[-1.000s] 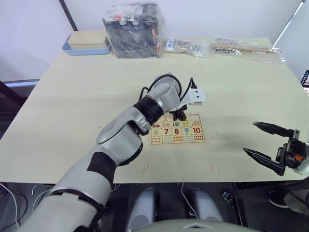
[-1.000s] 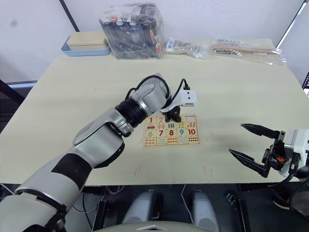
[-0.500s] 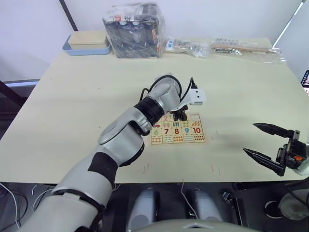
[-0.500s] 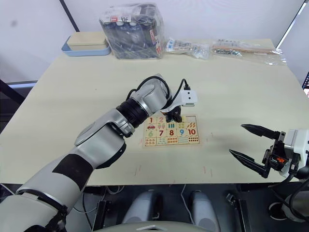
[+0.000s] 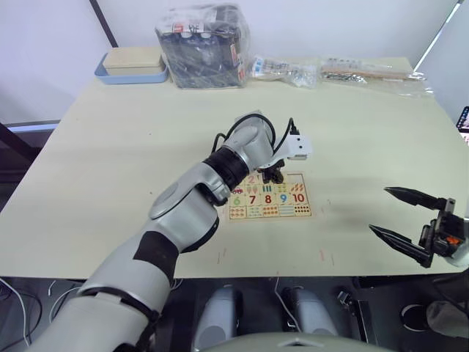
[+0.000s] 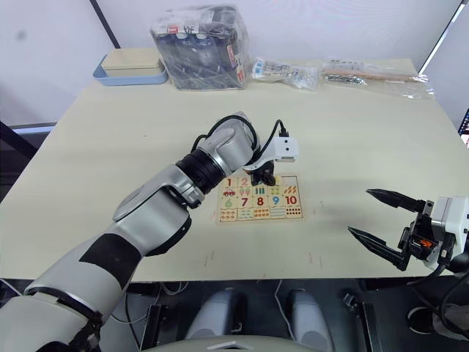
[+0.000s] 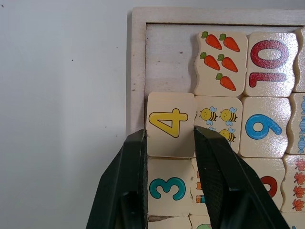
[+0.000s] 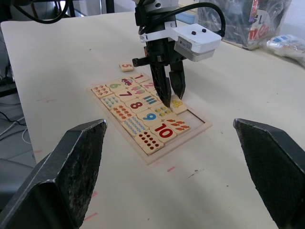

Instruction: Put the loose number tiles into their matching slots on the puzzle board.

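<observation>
The puzzle board [image 6: 260, 197] is seen lying flat on the pale table [image 6: 110, 147], near the middle of its front half. The left gripper [image 7: 169, 143] is held low over the board's top row, its two black fingers [image 7: 136, 162] parted just enough to straddle the yellow "4" tile [image 7: 170, 124]. In the left wrist view the tile is seen between the pads, with both fingers close at its side edges — whether they press it or merely flank it cannot be told. The "4" tile is placed beside the "3" tile [image 7: 167, 188], which is seated in the row. Past the "4", at the board's end, a bare slot [image 7: 169, 59] of plain wood is left unfilled next to the carrot picture tile [image 7: 220, 64]. The tiles marked "9" [image 7: 263, 126] and "10" [image 7: 272, 57] are set in the row beyond.

One more loose tile, a "5" [image 8: 126, 67], is seen on the table just off the board's far corner in the right wrist view.

The right gripper [image 5: 410, 225] is held above the table's front right part, well apart from the board — its fingers are spread wide and nothing is held in them.
</observation>
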You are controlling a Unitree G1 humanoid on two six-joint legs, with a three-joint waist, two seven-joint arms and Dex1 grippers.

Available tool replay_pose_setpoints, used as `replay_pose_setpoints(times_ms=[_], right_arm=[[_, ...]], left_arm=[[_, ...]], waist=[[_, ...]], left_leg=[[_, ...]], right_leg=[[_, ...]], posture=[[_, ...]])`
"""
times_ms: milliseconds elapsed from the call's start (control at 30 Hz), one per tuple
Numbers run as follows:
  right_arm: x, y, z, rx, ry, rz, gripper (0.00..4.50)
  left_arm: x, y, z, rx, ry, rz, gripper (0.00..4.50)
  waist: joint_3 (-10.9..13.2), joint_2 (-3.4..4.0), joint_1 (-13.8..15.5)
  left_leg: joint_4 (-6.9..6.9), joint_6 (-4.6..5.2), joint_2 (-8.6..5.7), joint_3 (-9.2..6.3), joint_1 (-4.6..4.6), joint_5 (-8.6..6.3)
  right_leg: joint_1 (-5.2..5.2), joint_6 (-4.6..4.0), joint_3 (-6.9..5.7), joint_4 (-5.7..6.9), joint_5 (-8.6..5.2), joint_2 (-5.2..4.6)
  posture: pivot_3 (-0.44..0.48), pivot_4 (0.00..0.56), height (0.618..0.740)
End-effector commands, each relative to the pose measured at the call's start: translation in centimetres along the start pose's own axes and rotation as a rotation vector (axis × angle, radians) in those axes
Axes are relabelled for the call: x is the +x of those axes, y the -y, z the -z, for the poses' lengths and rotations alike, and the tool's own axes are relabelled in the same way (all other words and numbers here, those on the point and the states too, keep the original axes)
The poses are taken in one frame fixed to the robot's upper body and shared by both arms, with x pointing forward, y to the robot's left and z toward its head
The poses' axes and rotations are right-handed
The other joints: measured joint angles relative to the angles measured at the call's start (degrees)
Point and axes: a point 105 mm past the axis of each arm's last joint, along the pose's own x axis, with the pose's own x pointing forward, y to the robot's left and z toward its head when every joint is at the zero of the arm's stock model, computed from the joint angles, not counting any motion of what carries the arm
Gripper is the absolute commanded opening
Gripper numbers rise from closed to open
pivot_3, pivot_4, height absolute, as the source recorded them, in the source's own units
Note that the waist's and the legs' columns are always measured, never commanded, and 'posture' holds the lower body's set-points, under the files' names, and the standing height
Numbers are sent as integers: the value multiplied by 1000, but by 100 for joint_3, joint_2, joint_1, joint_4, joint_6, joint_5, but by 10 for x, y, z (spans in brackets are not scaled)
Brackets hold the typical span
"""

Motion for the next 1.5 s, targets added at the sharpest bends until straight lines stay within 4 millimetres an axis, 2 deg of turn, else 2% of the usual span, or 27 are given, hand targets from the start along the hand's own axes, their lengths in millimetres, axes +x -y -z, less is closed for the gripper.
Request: replay_pose_setpoints(times_ms=[33,100,167,200,233,367,500,633,800,933,1033,1133,1200,1233,1500], right_arm=[[-1,0,-13,-46,28,-1,4500],[-1,0,-13,-45,28,-1,4500],[0,0,-13,-44,28,-1,4500],[0,0,-13,-45,28,-1,4500],[0,-1,-13,-44,29,-1,4500],[0,-1,-12,-44,29,0,4500],[1,0,-11,-45,33,2,4500],[2,0,-11,-45,34,2,4500],[2,0,-11,-44,34,1,4500],[4,0,-10,-44,36,0,4500],[5,0,-10,-44,36,-2,4500],[5,0,-9,-44,35,-2,4500],[5,0,-9,-44,35,-1,4500],[5,1,-9,-44,35,-1,4500],[4,0,-8,-45,36,3,4500]], left_arm=[[-2,1,-3,12,16,5,925],[-2,2,-3,11,19,6,1952],[-3,1,-4,10,24,2,2740],[-4,1,-5,6,30,0,3313],[-7,0,-7,1,41,-4,3553],[-22,-6,-8,-9,72,-9,3553],[-44,-18,-14,-9,195,-51,3553],[-54,-19,-14,13,323,-5,3553],[-59,-22,-13,52,404,-12,3553],[-49,-24,-7,99,423,-42,3553],[-38,-23,0,120,435,-46,2697],[-28,-23,6,135,431,-53,1141],[-24,-22,7,151,429,-52,300],[-22,-22,8,153,427,-51,23],[-7,-24,11,184,397,-75,23]], waist=[[0,0,0],[0,0,0],[0,1,1],[-1,1,2],[0,0,2],[0,1,-2],[0,1,-3],[-1,1,4],[-1,1,4],[-1,2,-1],[-1,2,1],[-1,1,2],[-1,1,5],[-1,1,7],[-1,1,1]], left_leg=[[0,0,0,0,0,0],[0,0,0,0,0,0],[0,0,1,0,0,0],[0,0,1,0,0,0],[0,0,0,0,0,0],[1,0,0,2,1,0],[1,0,5,1,2,0],[2,0,10,3,4,0],[5,0,2,3,2,0],[5,0,2,5,7,0],[6,0,1,6,10,0],[9,0,-1,8,10,0],[9,0,-3,8,10,0],[9,0,-7,8,9,0],[9,0,-12,7,9,0]], right_leg=[[0,0,0,0,0,0],[0,0,0,0,0,0],[0,0,0,0,0,0],[0,0,0,0,0,0],[0,0,0,0,0,0],[-1,0,2,4,0,0],[-1,0,2,7,0,1],[-1,0,3,9,0,0],[0,0,6,9,0,0],[0,0,11,16,0,1],[0,0,12,22,0,1],[0,0,13,25,0,1],[-1,0,13,26,0,1],[-1,0,12,25,1,1],[-1,1,14,26,1,0]], posture=[[0,150,740],[0,150,740],[0,150,740],[0,150,740],[0,150,740],[0,150,740],[0,150,740],[0,150,740],[0,150,740],[0,150,740],[0,150,740],[0,150,740],[0,150,740],[0,150,740],[0,150,740]])
